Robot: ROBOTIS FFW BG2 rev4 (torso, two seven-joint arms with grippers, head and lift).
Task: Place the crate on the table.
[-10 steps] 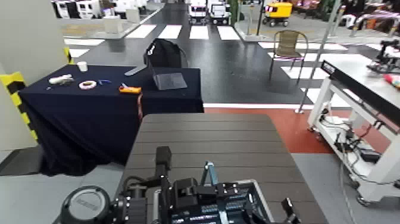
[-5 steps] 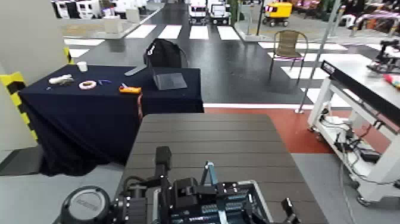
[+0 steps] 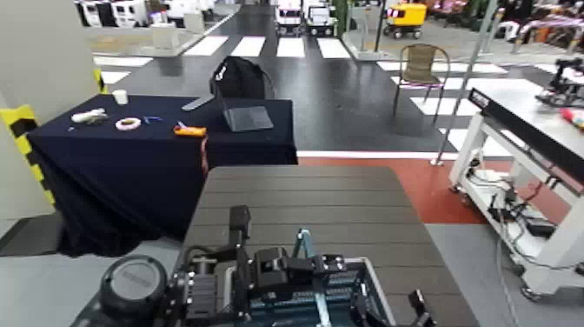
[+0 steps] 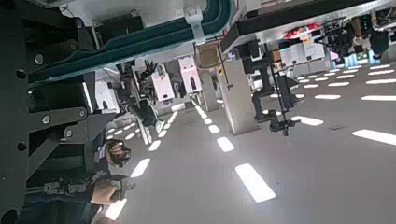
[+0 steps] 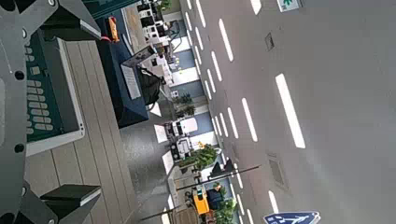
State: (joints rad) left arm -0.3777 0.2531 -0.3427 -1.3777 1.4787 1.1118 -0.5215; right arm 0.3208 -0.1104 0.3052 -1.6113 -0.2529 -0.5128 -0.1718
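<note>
The crate [image 3: 326, 291] is seen low in the head view, over the near edge of the table [image 3: 304, 204], flanked by the left gripper [image 3: 261, 278] and right gripper [image 3: 417, 306]; whether it rests on the planks cannot be told. Finger state of the right gripper cannot be told. The crate is judged light, stiff, lattice-walled plastic, held by the thin handle in the left gripper
</note>
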